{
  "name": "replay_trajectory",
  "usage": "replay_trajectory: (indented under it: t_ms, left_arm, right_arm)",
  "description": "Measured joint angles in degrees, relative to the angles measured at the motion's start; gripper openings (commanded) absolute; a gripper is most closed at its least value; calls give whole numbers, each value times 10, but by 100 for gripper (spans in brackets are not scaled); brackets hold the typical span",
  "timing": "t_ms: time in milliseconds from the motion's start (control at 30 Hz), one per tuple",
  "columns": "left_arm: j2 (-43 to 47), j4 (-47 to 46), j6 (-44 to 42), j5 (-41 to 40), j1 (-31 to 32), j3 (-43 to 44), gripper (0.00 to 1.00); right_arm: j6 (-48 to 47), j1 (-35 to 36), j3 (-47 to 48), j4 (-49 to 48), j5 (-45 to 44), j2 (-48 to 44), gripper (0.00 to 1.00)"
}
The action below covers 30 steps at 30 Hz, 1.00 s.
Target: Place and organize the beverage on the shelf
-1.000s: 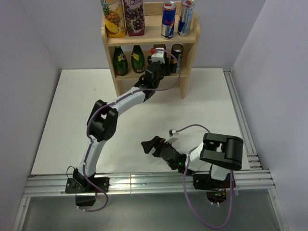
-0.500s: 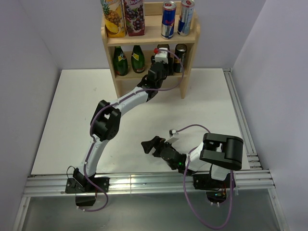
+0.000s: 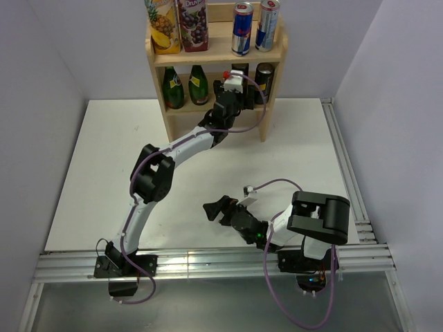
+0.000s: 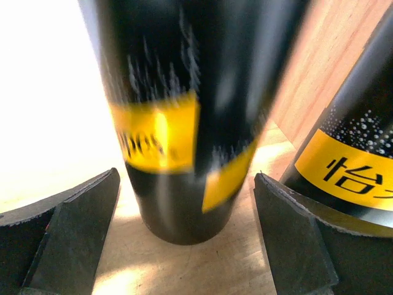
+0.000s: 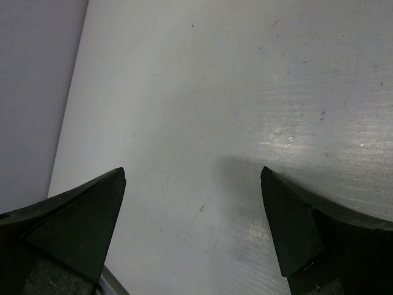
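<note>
Reaching further right along the shelf (image 3: 214, 57) than a second ago, the left arm is now stretching out long, and the black can (image 3: 240, 69) is sitting a bit more to the right. The right arm is staying just where it was.

The shelf is standing at the far edge of the table (image 3: 104, 173), near the middle, against the back wall. The black can is standing up straight on the lower step of the shelf. In the left wrist view, the can (image 4: 184, 123) with its yellow band is resting on the wood between the two dark fingers (image 4: 80, 227). The left gripper (image 4: 184, 178) is spread wide, and a gap is showing on each side of the can, so it is not squeezing it.

A second black can (image 4: 350, 166) with a yellow label is standing just beside the first one, on its right, close to the wooden side wall. Two green bottles (image 3: 173, 84) are standing on the same step, to the left.

On the top step, two juice boxes (image 3: 163, 24) are sitting on the left and two blue cans (image 3: 242, 28) on the right.

Well apart from the shelf, the right gripper (image 5: 193, 175) is hanging low over the near part of the table. It is spread wide and holding nothing.
</note>
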State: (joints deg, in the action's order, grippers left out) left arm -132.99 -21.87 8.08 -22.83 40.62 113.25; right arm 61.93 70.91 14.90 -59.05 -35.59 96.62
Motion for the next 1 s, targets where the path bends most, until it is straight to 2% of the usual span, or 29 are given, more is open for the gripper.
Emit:
replay_trajectory:
  t_ms: [633, 1000]
  left_arm:
    - [43, -35, -5, 0, 7, -76, 98]
    - [151, -73, -3, -27, 35, -241, 99]
  right_arm:
    - [3, 11, 2, 0, -9, 4, 100]
    - [17, 37, 10, 36, -30, -16, 100]
